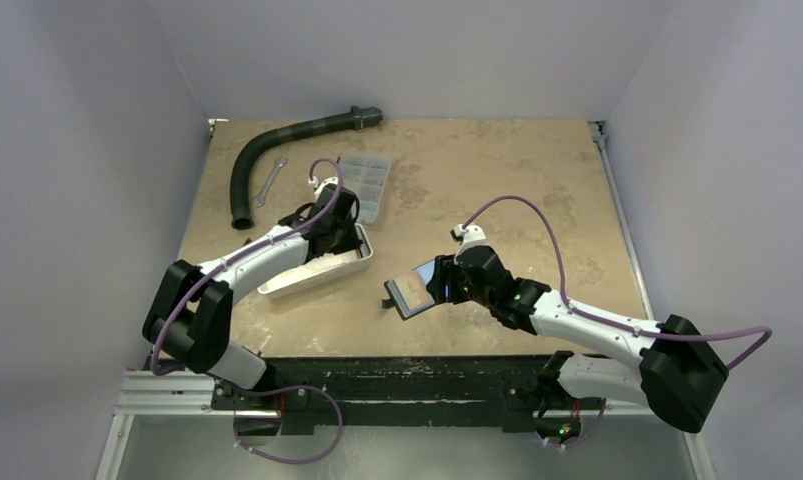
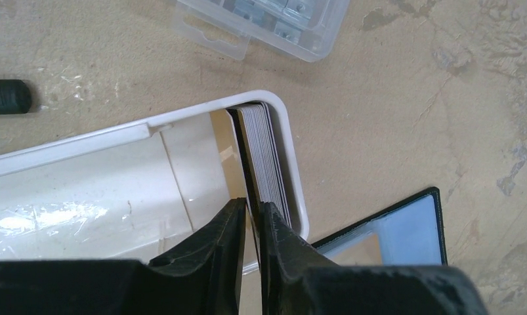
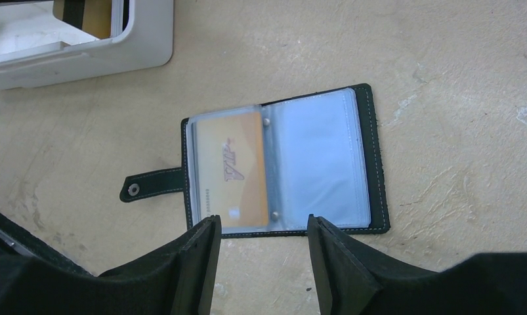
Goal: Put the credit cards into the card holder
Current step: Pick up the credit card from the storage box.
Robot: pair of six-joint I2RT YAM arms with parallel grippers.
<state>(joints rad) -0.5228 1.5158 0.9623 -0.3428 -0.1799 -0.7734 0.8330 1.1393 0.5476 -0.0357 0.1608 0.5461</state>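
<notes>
The card holder (image 3: 377, 172) lies open on the table, strap to its left. An orange-yellow credit card (image 3: 231, 167) sits in its left sleeve; the right sleeve (image 3: 319, 164) looks bluish and bare. My right gripper (image 3: 264, 224) hovers open over the holder's right end. My left gripper (image 2: 252, 205) reaches into the end of the white tray (image 2: 293, 164). It is closing on the edge of a thin dark-edged card (image 2: 242, 157). That card stands beside a stack of silvery credit cards (image 2: 267, 151).
A clear compartment box (image 1: 365, 185) lies beyond the tray (image 1: 307, 278). A black corrugated hose (image 1: 277, 145) and a small wrench (image 1: 267, 182) lie at the back left. Bare tabletop extends to the right and behind the holder.
</notes>
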